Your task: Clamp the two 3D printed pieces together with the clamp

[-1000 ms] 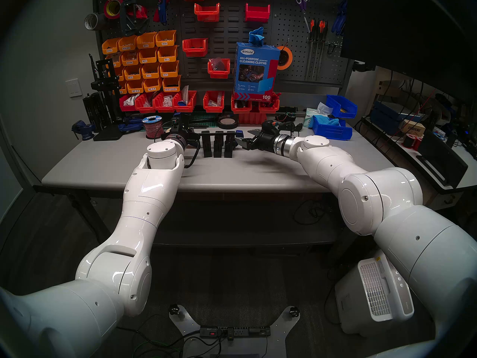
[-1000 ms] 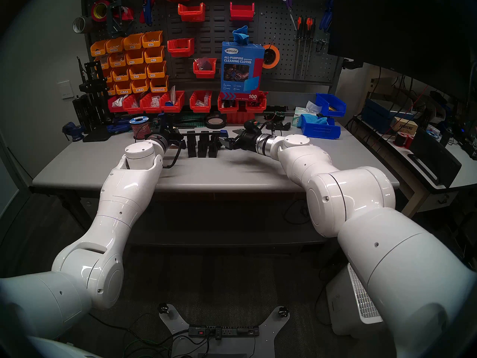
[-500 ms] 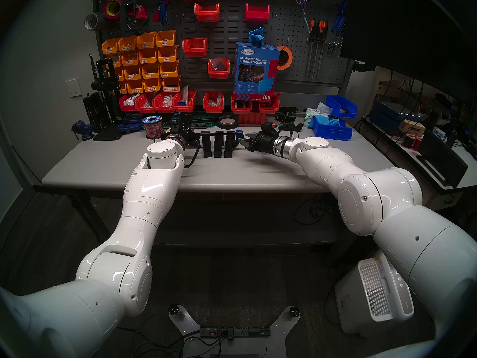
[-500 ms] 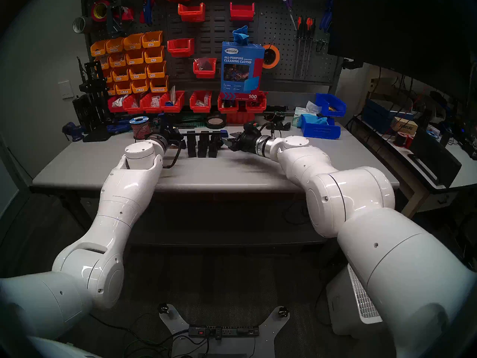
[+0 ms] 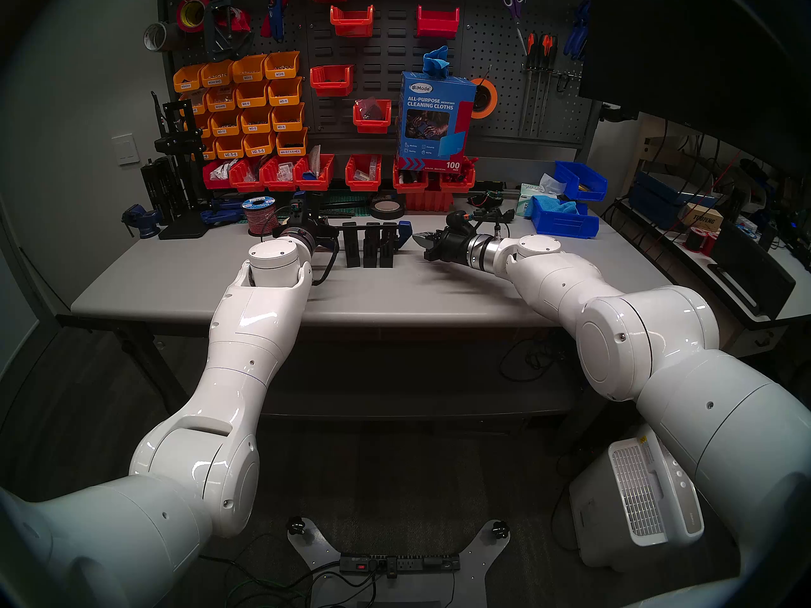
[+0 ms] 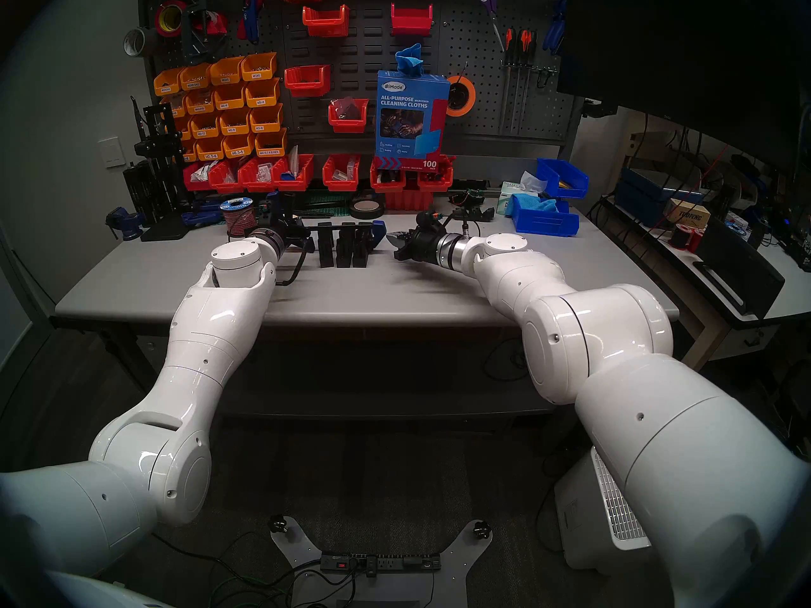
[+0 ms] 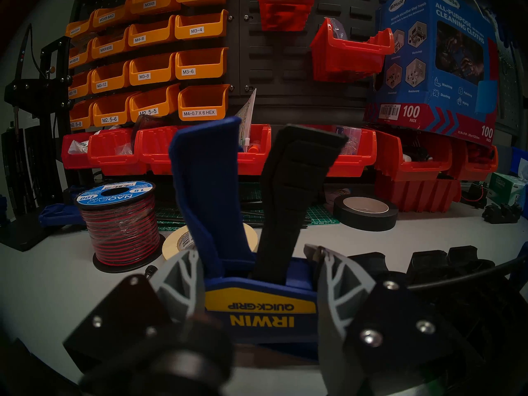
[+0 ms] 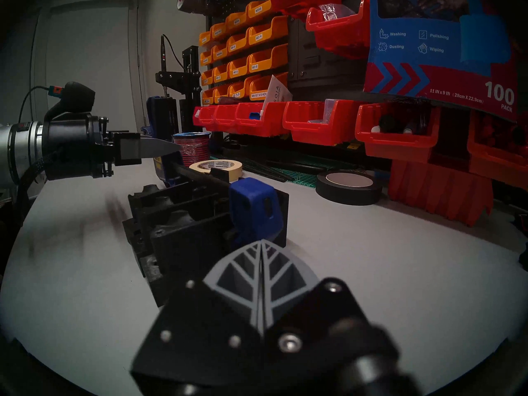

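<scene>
The two 3D printed pieces [image 5: 368, 248] are matte black blocks that stand together mid-table, also seen close up in the right wrist view [image 8: 183, 229]. The clamp [image 7: 260, 309] lies across their top, its black bar running to a blue end jaw [image 5: 404, 232] on their right side. My left gripper [image 5: 327, 235] is shut on the clamp's labelled body, one finger on each side, with the blue handle and black trigger pointing up. My right gripper [image 5: 418, 238] hangs just right of the blue end jaw [image 8: 254, 206], shut and empty, with its fingers [image 8: 243, 272] pressed together.
A black tape roll [image 5: 386, 208], a red wire spool [image 5: 260, 214] and a masking tape roll [image 7: 174, 239] lie behind the pieces. Red bins [image 5: 363, 172] line the back. Blue bins [image 5: 564, 219] stand at the right rear, a blue bench vise [image 5: 140, 220] at the left rear.
My right gripper has gone from wide open around the clamp's blue end jaw to shut, and has drawn back to the right. The left arm has stayed still.
</scene>
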